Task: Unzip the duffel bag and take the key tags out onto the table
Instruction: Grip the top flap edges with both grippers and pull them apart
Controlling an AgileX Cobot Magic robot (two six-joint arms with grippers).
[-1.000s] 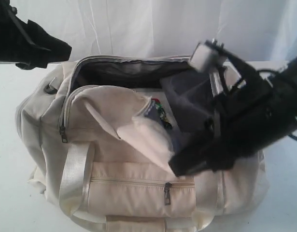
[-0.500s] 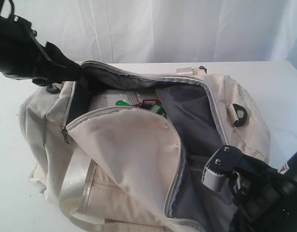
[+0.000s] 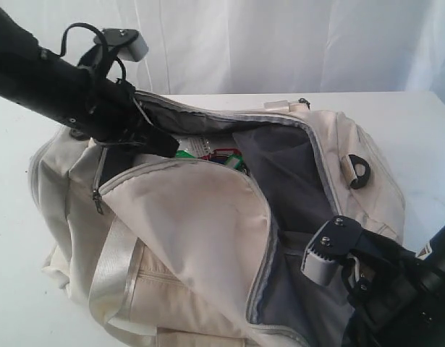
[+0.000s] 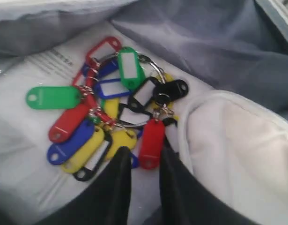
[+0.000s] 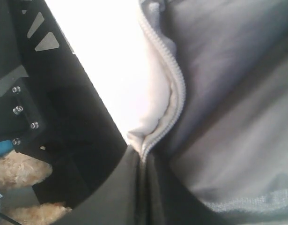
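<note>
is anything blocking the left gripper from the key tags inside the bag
Nothing visible does. The key tags lie uncovered on a white sheet in the duffel bag, just ahead of the open jaws of the left gripper; the cream flap sits aside.

White worktop [image 3: 425, 144], flat and plain, spanning the exterior view from the left edge to the right. Shows at the far left, across the upper right and down the right side of the frame. Ends at the back in a straight edge in the upper part of the frame, against pale draped cloth [image 3: 280, 43]. Carries one thing directly: a cream duffel bag [image 3: 193, 238], slumped across the middle and lower part of the frame and covering most of the surface. Main zip open, dark grey lining showing right of centre. Pale webbing handle [image 3: 113, 267] hanging at lower left. Near rim of the worktop out of frame.
</note>
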